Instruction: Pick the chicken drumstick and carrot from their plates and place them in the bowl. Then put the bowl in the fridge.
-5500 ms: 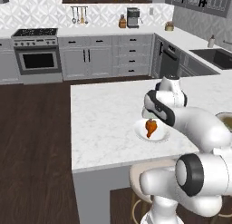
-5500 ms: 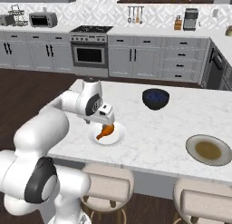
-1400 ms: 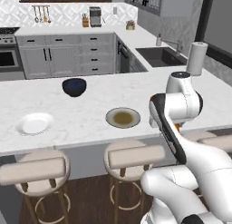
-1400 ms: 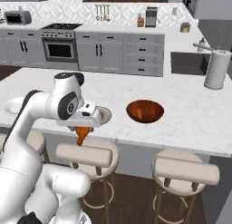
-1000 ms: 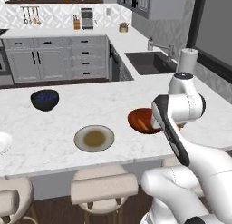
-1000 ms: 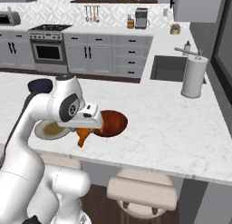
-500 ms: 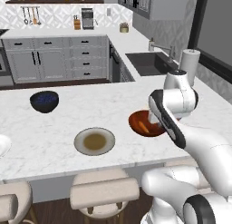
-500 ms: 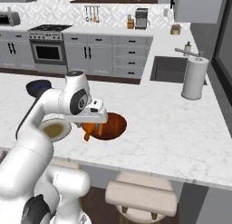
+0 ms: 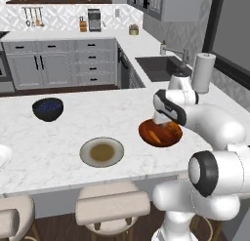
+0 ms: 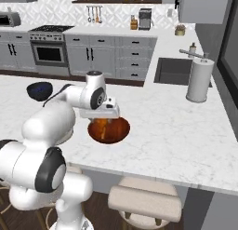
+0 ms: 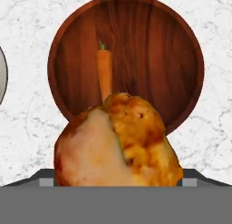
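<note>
Gripper point(image 10: 105, 123) hangs just above the reddish-brown bowl point(image 9: 160, 133) on the marble tabletop point(image 9: 58, 152), pointing straight down into it. Its jaws stand wide, and in the hand view the chicken drumstick point(image 11: 118, 143) sits right up against the camera between them, its fat end toward the lens. Whether it is pinched across its thick part or already let go and dropping, I cannot tell. It is over the near rim of the bowl rather than resting on the bottom.

The carrot point(image 11: 104, 73) already lies inside the bowl, slim and bright orange, pointing across the wooden-looking floor with its green tip away from the gripper — so that half of the loading looks done.

Well to the side in the left base view sits the beige-rimmed plate point(image 9: 101, 152) with its olive-brown centre, bare of food. A sliver of the white plate point(image 9: 2, 156) shows at that view's left edge, and a dark blue-black bowl point(image 9: 47, 109) stands apart, further back.

By my reckoning the task is near its midpoint: carrot in, drumstick at the point of delivery. What is left is getting the drumstick settled inside, then taking hold of the bowl itself and carrying it to the fridge — the larger part of the travel.
</note>
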Robot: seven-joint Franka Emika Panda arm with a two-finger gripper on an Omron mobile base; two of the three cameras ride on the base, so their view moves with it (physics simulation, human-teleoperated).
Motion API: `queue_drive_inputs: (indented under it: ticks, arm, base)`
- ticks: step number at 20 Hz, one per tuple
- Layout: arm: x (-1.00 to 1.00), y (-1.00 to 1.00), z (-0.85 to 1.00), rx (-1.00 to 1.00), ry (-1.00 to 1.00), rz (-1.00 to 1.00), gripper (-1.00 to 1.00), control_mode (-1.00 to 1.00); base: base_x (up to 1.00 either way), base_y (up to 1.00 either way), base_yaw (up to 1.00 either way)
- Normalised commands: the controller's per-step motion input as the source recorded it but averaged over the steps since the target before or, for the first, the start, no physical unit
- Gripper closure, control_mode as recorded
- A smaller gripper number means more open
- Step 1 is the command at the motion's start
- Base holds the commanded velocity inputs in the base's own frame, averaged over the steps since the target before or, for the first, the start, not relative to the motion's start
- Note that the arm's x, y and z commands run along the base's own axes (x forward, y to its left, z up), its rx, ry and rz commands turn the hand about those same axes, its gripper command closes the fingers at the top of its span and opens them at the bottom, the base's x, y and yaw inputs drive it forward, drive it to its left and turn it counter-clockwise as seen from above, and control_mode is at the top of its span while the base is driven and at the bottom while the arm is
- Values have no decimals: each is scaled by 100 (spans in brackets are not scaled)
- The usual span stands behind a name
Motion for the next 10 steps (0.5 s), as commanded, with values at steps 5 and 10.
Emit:
queue_drive_inputs:
  ticks: [5, 10]
  arm:
    - [92, 0, -39, 1, 7, 4, 100, -100]
    - [32, -7, -44, 0, 0, 1, 100, -100]
  base:
    - [0, 0, 0]
    - [0, 0, 0]
